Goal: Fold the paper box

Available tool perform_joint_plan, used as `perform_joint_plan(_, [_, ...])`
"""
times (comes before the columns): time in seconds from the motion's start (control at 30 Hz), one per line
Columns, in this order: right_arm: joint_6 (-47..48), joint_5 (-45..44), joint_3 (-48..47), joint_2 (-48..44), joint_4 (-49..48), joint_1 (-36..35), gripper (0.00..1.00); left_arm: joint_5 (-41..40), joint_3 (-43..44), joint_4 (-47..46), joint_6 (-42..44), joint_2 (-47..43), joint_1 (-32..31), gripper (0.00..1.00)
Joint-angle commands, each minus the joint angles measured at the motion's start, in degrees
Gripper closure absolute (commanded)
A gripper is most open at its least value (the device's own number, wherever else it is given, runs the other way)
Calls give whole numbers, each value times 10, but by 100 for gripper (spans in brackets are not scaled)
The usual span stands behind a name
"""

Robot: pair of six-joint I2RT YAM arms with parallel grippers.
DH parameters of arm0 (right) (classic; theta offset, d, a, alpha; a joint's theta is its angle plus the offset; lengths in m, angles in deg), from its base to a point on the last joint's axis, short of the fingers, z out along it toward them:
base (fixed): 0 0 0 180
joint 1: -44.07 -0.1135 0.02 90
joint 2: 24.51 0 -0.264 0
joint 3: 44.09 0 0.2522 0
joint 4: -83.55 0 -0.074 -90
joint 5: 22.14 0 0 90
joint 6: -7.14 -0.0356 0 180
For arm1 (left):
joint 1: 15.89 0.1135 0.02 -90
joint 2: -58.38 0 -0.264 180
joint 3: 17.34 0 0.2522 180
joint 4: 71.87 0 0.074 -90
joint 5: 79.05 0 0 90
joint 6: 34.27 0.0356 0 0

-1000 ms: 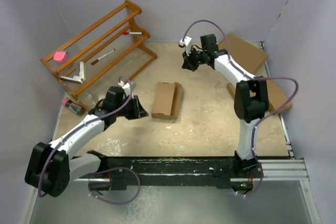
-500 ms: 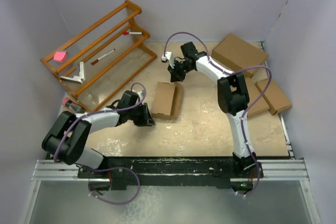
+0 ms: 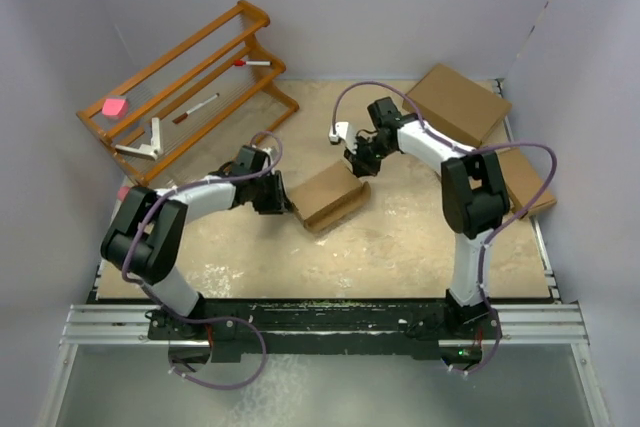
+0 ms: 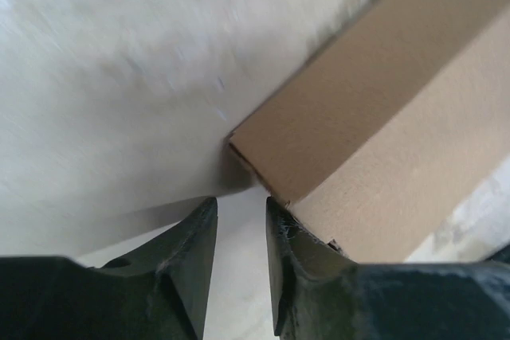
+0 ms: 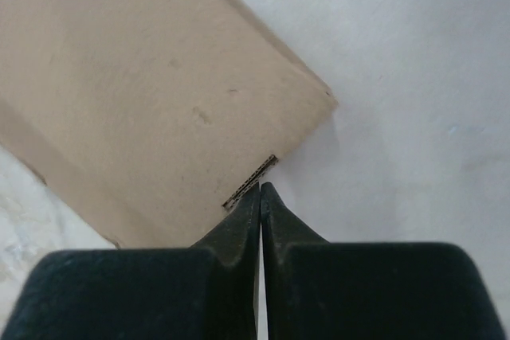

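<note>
From above, the box [image 3: 328, 195] is plain brown cardboard, shallow and flat-topped, lying askew in the middle of the sandy, mottled table [image 3: 400, 237]. The left gripper [image 3: 275, 197] is at its left end and the right gripper [image 3: 360, 165] at its far right corner. A slatted wooden rack [image 3: 190, 97] stands at the far left. The left wrist view adds detail: smooth matte cardboard, two faces meeting at a crisp crease and a sharp corner. The black fingers [image 4: 195, 252] are parted by a narrow gap with only table between them, and the right one lies against the box's lower edge. The right wrist view shows fingertips [image 5: 239, 228] pressed together on nothing, their point at the box's edge, where a short strip of corrugated fluting is exposed.
</note>
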Motion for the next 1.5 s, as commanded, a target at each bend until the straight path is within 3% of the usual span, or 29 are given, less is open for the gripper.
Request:
perform_joint_plan(0.0, [-14,38,86,-83,12,-27,100,-19,102,-21,54,44,22,62])
perform_joint_plan(0.3, [-36,36,216,-159,-30,-37,100,101,299,8,113,205,24,61])
perform_joint_plan(0.6, [-40,58,222,-180,-35,-67,100,159,439,81,173,295,10,60])
perform_joint_plan(0.73, [-22,66,222,-194,-13,-72,96,144,504,119,195,320,10,60])
perform_joint_plan(0.87, [34,75,229,-225,62,-67,88,14,533,169,198,293,24,51])
perform_joint_plan(1.0, [70,99,265,-307,80,-58,76,-21,455,103,211,171,51,50])
perform_joint_plan(1.1, [89,128,268,-361,77,-41,65,5,361,32,250,59,48,50])
perform_joint_plan(1.2, [138,172,285,-415,42,-23,37,69,198,-107,266,-72,29,49])
perform_joint_plan(1.3, [276,214,335,-449,-5,-16,11,88,-18,-295,314,-195,-31,48])
perform_joint_plan(1.4, [340,225,307,-419,20,-12,10,54,-181,-462,371,-281,-113,35])
perform_joint_plan(1.47, [363,217,312,-417,19,-2,10,39,-247,-537,400,-311,-152,34])
